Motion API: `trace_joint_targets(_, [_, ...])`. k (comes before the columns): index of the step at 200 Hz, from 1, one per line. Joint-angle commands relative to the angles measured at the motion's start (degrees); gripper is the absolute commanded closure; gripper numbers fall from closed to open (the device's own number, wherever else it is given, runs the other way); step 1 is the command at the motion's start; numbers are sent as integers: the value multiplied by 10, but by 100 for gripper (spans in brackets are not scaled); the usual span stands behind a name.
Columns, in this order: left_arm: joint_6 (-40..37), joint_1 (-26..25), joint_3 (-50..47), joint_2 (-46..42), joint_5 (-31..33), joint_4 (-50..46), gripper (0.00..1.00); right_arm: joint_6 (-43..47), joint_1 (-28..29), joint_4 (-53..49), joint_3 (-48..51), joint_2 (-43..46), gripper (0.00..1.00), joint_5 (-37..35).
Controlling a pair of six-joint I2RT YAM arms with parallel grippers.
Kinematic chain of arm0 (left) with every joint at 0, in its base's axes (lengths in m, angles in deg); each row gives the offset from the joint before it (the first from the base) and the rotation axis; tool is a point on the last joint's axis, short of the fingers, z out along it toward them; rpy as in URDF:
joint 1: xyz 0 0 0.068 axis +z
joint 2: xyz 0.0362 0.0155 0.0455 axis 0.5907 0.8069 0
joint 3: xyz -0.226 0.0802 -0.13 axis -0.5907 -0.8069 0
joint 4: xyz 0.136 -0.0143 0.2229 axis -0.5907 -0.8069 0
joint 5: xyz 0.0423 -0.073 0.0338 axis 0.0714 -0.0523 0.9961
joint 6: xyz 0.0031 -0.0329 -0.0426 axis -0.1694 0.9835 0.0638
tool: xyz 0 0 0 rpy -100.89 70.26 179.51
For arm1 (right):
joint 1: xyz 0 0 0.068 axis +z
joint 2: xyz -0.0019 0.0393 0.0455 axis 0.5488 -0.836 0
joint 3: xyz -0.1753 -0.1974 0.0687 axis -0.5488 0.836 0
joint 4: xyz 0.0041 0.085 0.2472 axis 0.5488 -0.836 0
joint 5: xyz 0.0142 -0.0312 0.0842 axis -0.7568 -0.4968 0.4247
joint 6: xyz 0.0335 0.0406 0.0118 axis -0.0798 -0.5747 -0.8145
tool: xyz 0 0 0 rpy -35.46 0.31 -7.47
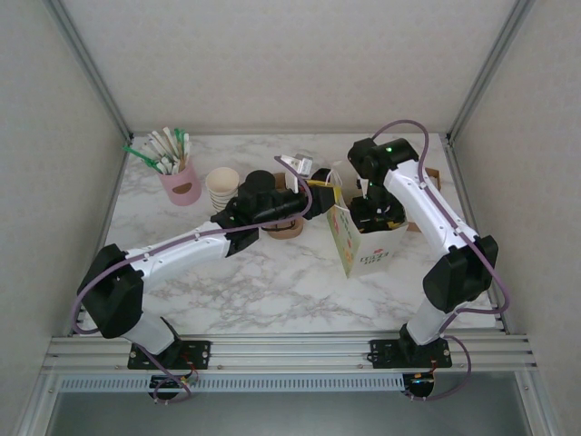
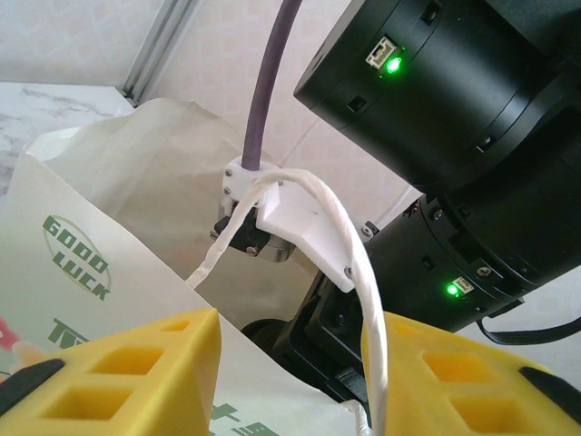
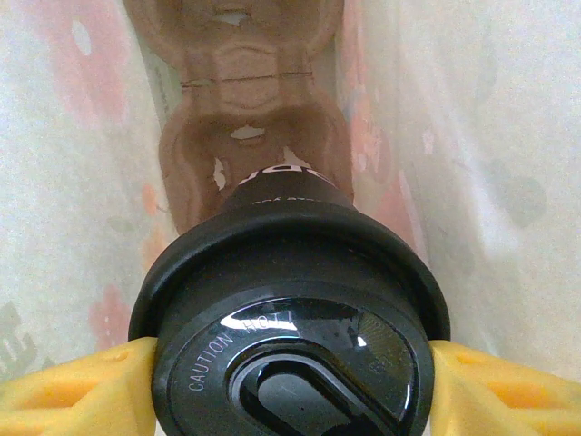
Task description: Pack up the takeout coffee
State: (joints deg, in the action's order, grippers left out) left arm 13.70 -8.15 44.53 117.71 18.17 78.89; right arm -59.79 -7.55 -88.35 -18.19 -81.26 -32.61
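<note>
The takeout coffee (image 3: 290,336) shows its round black lid, and below it a dark part of the cup. My right gripper (image 3: 290,386) is shut on it, one yellow finger (image 3: 82,391) at each side of the lid. It hangs inside the white printed paper bag (image 1: 363,243), above a brown pulp cup tray (image 3: 245,118) on the bag's floor. My left gripper (image 2: 290,372) is part shut at the bag's mouth. The bag's near wall (image 2: 91,263) and its white rope handle (image 2: 356,259) stand between the yellow fingers, with the handle against the right one.
A pink holder of stirrers (image 1: 182,182) and a stack of cream cups (image 1: 221,188) stand at the back left. A brown item (image 1: 287,227) lies under my left arm. The right arm's black wrist (image 2: 472,118) reaches down into the bag, close to my left gripper.
</note>
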Motion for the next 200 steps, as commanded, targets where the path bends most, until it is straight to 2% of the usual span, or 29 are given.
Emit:
trace_joint_targets(1, [-14, 0, 17, 1, 2, -3, 55, 7, -4, -2, 5, 10, 31, 9])
trace_joint_targets(200, [-25, -6, 18, -1, 17, -6, 55, 15, -6, 52, 47, 38, 31, 12])
